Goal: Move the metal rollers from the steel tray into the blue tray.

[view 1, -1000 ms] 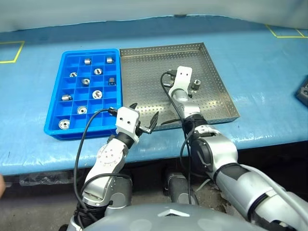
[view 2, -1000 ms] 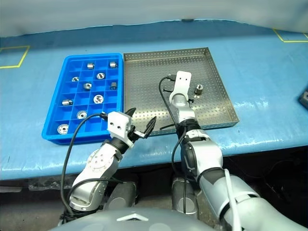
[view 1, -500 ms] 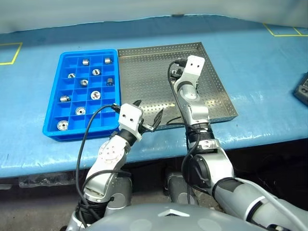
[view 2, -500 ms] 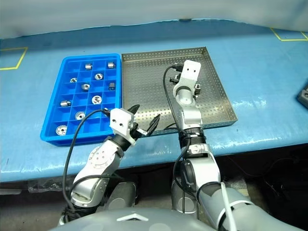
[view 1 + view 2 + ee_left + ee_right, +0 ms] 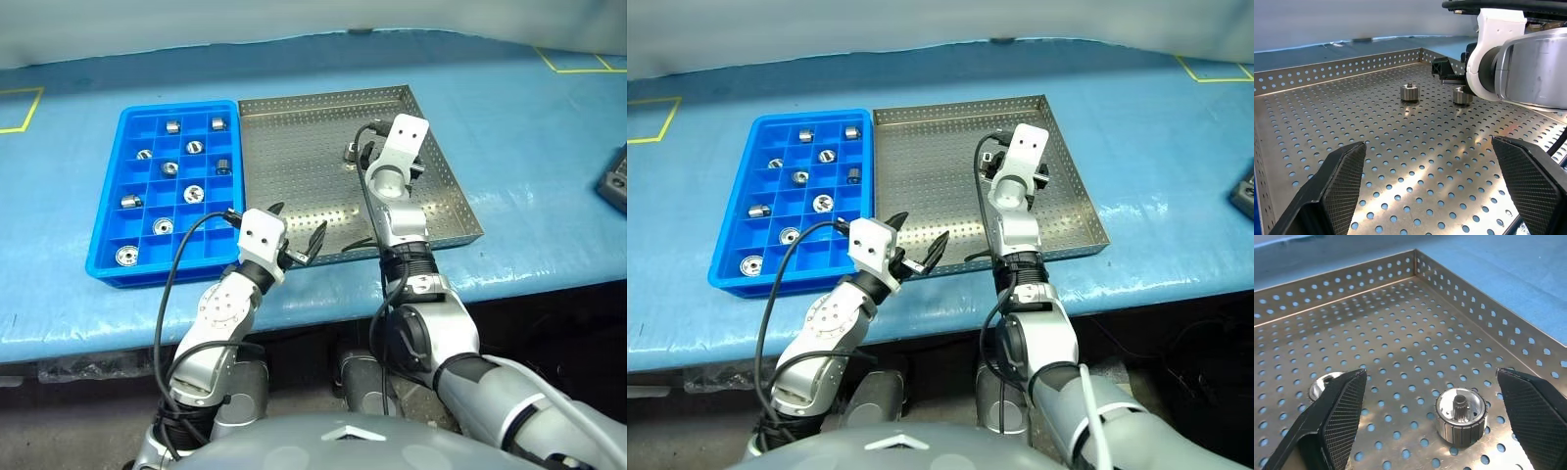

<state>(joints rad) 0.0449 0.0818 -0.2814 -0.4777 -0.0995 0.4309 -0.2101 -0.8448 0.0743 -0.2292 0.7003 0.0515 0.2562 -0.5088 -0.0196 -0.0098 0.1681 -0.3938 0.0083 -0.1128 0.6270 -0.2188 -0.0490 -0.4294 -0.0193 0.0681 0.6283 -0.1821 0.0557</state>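
The steel tray (image 5: 294, 147) lies right of the blue tray (image 5: 106, 257), touching it. Two metal rollers (image 5: 1461, 416) (image 5: 1322, 386) stand on the steel tray's perforated base, toward its far right. My right gripper (image 5: 1430, 374) hovers open just above them, with one roller inside its span and the other partly behind a finger. From the left wrist view the same pair of rollers (image 5: 1410, 92) (image 5: 1463, 95) sits beside the right hand. Several more rollers (image 5: 194, 194) rest in the blue tray's compartments. My left gripper (image 5: 299, 223) hangs open and empty at the steel tray's near-left corner.
Blue sheeting (image 5: 529, 127) covers the table, with yellow tape marks (image 5: 24, 108) at the far left and far right. A dark object (image 5: 615, 181) sits at the right edge. The table's front edge runs just below both trays.
My right gripper went from shut to open, lifted, and moved toward the steel tray's far right. The left gripper stayed where it was, open. The camera view shifted slightly.
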